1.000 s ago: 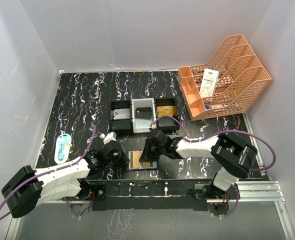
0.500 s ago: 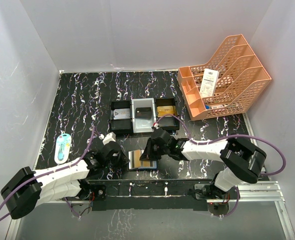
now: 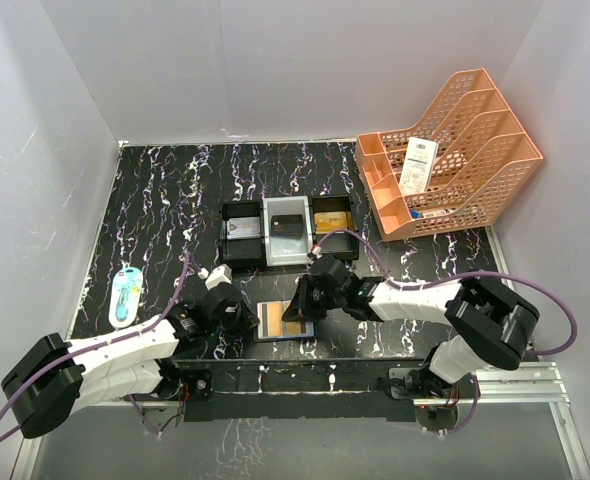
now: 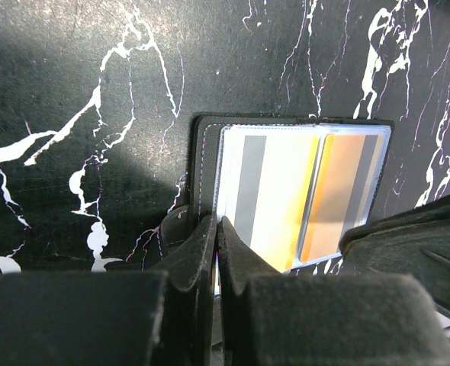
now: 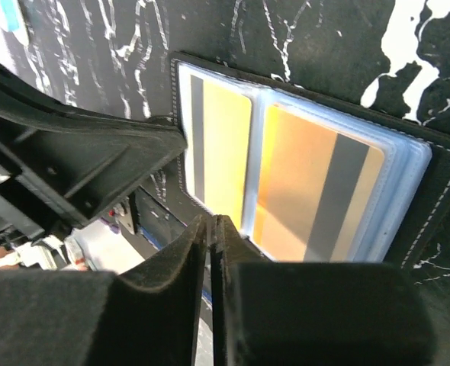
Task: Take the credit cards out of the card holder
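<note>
two gold-orange credit cards (image 5: 217, 145) lie side by side in the open card holder (image 3: 278, 322), at the table's near edge between the arms. its long axis runs left to right. the left gripper (image 4: 217, 242) meets its left side and the right gripper (image 5: 210, 232) its right, equally near. both jaws are pressed almost together; whether either pinches a card edge, i cannot tell. the wrist views show the cards' grey stripes and clear sleeves.

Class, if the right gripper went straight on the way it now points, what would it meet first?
The card holder: the right gripper, jaws nearly together, points at its near edge, gold-orange cards just beyond. Contact unclear.
</note>
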Robot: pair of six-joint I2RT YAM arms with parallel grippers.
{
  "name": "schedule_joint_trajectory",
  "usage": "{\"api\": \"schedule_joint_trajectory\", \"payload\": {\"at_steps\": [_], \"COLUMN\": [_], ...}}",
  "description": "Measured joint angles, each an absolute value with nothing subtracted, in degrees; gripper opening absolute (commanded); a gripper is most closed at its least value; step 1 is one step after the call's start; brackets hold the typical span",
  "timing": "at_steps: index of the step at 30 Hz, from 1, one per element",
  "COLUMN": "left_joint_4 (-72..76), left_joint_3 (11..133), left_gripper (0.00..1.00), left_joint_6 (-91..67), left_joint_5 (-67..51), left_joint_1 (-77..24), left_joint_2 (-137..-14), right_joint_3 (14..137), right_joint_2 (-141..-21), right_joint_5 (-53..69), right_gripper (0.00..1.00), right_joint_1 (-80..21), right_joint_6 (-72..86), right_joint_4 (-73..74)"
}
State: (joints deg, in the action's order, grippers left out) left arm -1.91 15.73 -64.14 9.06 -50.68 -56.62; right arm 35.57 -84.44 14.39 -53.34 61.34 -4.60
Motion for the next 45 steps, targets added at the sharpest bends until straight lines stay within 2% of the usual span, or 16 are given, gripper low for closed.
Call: {"api": "schedule_joint_trajectory", "payload": {"at_steps": [4, 11, 19, 25, 36, 43, 45], "left_joint_4": [-1.7, -1.5, 4.3, 4.4, 3.1, 3.2, 3.2], "left_joint_3": [15.7, 15.7, 14.2, 14.3, 14.6, 14.4, 14.4], "left_gripper": [0.00, 0.00, 0.00, 0.00, 0.00, 0.00, 0.00], "left_joint_6": [-64.1, -63.7, -62.5, -62.4, -63.3, -63.8, -63.9], "left_joint_5": [8.9, 8.7, 6.4, 6.1, 6.6, 6.6, 6.6], "left_joint_1": [-50.7, -50.7, -50.5, -50.4, -50.4, -50.4, -50.4], "left_joint_2": [-56.6, -56.7, -58.0, -58.3, -58.1, -57.9, -57.9], "right_joint_3": [37.1, 41.2, 42.2, 41.6, 38.4, 37.2, 36.6], "right_joint_2": [-87.5, -91.3, -93.9, -94.1, -92.3, -91.9, -91.9], "right_joint_5": [15.0, 13.6, 14.1, 14.0, 15.5, 16.5, 16.8], "right_gripper": [0.24, 0.28, 0.26, 0.15, 0.22, 0.08, 0.07], "right_joint_1": [-53.3, -53.4, -53.9, -54.0, -54.0, -53.9, -53.8], "right_joint_6": [60.0, 58.2, 58.6, 59.9, 61.5, 61.6, 61.6], "right_joint_4": [-3.3, 0.3, -0.8, -2.5, -5.5, -6.9, -7.7]}}
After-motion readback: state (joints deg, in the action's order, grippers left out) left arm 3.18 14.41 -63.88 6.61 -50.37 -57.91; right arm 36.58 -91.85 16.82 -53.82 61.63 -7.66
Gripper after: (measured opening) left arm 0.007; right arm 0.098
